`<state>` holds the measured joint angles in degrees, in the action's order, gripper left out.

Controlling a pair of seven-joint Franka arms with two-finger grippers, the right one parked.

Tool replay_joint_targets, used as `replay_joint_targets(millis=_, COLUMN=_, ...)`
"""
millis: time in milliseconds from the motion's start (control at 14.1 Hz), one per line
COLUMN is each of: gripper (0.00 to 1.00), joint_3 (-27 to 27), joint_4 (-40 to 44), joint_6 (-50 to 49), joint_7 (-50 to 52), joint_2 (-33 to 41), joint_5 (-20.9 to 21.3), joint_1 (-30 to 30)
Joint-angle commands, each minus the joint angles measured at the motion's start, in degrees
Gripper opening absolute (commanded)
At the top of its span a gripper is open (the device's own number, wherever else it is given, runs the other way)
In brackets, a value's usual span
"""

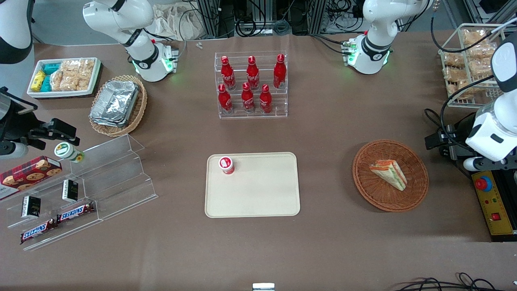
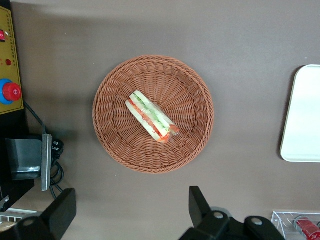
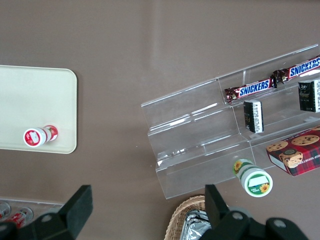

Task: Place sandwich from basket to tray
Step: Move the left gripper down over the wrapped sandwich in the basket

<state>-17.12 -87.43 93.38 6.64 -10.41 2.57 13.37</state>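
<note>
Step in hand: the approach, pre-grasp. My claw (image 2: 130, 210) hung above the surface with fingers spread wide apart and nothing between them. It sat just beside the basket (image 1: 420, 190), off its rim toward the working arm's end, not over the middle.

The sandwich (image 1: 389, 173) lay on its side in the basket's centre, filling edge up, w/ bare wicker all round it and touching no wall, as far as I could tell. The tray (image 1: 258, 198) sat at centre frame in the front view, well apart from the basket, w/ plain surface between.

Next move, as I judged it: shift over the basket centre, turn the wrist so the fingers straddle the wedge across its thin bread faces, then drop straight down. The clear wrap looked slick and the bread soft, so prob. a gentle squeeze, low on the wedge.

Edges & room:
- The basket wall was low and sloped, and the fingers seemed to have room inside if I came down centred. Off-centre, a finger could catch the rim and drag the basket.
- A control box w/ red button (image 1: 490, 202) stood near the basket toward the working arm's end, w/ cables by it. Best to keep the elbow off those.
- One small red-and-white cup (image 1: 226, 165) stood on the tray near its upper corner in the front view. The rest of the tray was bare, so I'd aim at its middle, away from the cup.
- The bottle rack (image 1: 252, 85) stood upper-centre in the frame, farther from the camera than the tray and off my path.
</note>
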Motion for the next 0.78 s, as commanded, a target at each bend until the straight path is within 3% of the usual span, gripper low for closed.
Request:
replay_joint_targets(millis=0, gripper=1.00, joint_3=-0.5, joint_4=1.8, joint_6=-1.2, joint_7=-0.7, joint_2=-1.2, joint_5=0.9, joint_1=0.2)
replay_joint_targets(millis=283, gripper=1.00, joint_3=-0.7, joint_4=1.7, joint_6=-0.7, joint_7=5.5, joint_2=-2.1, joint_5=2.2, joint_1=-0.1)
replay_joint_targets(millis=566, gripper=1.00, joint_3=-0.8, joint_4=-3.9, joint_6=7.8, joint_7=33.1, joint_2=-3.9, joint_5=3.4, joint_1=-0.9)
replay_joint_targets(millis=708, gripper=1.00, joint_3=-0.7, joint_4=-9.5, joint_6=13.7, joint_7=37.5, joint_2=-3.4, joint_5=3.0, joint_1=-0.7)
